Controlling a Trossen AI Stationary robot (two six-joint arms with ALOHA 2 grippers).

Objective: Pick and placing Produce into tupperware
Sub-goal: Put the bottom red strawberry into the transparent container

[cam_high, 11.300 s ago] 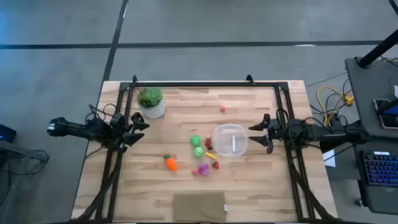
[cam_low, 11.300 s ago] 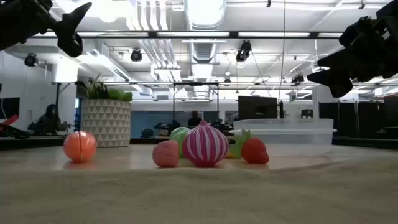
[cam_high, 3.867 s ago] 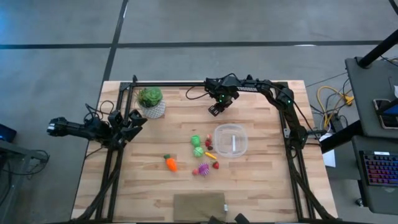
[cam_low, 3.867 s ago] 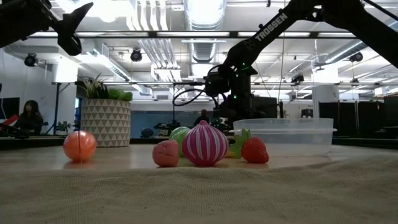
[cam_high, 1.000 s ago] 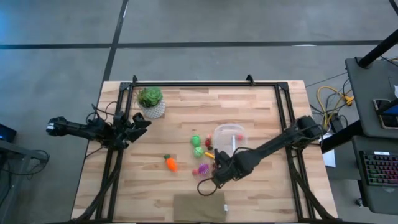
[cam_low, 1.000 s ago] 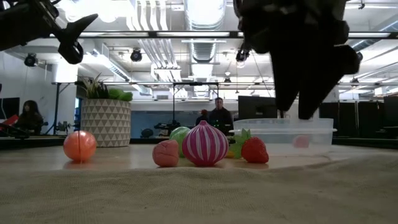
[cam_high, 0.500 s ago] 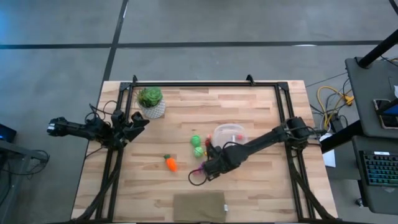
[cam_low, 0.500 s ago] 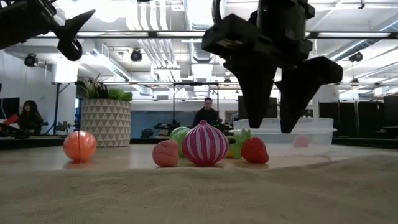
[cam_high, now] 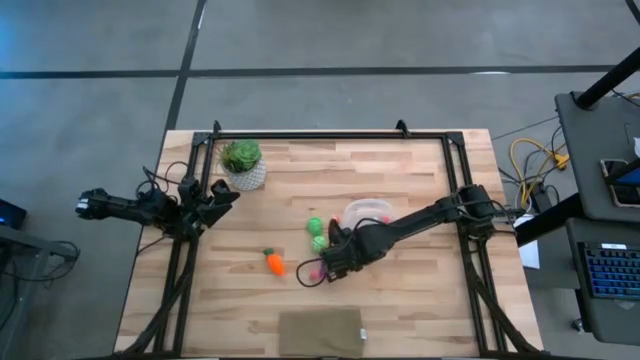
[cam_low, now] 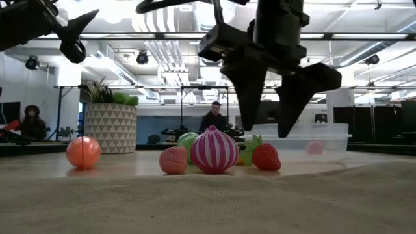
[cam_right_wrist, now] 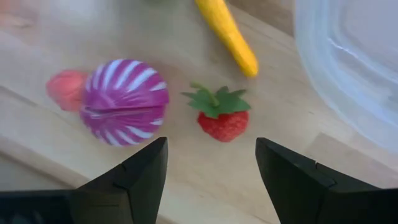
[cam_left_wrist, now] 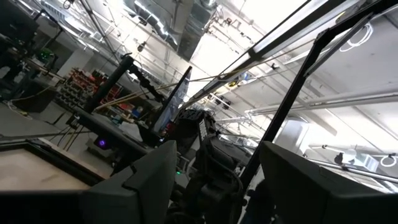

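Produce is mostly still out on the table (cam_high: 420,300), so the job looks barely begun: in the low view one small pinkish-red piece (cam_low: 314,148) shows through the clear wall of the tupperware (cam_low: 325,140), and nothing else can be made out inside it. Left to move are the orange carrot (cam_high: 273,263) lower left of centre in the high view, the green balls (cam_high: 316,232) just left of the container, and the cluster under the right arm: the striped magenta bunch (cam_right_wrist: 124,101), a small red piece (cam_right_wrist: 64,89) touching its far side, the strawberry (cam_right_wrist: 224,117) and the yellow piece (cam_right_wrist: 227,36) near the container's rim. The right claw (cam_low: 268,127) hangs open above this cluster, its two dark fingers (cam_right_wrist: 135,180) spread and empty (the strawberry sits framed between them in its wrist view), so the likely next pick is the strawberry or the magenta bunch. The left claw (cam_high: 216,197) waits at the left edge of the table, near the potted plant (cam_high: 243,163), fingers apart and holding nothing.
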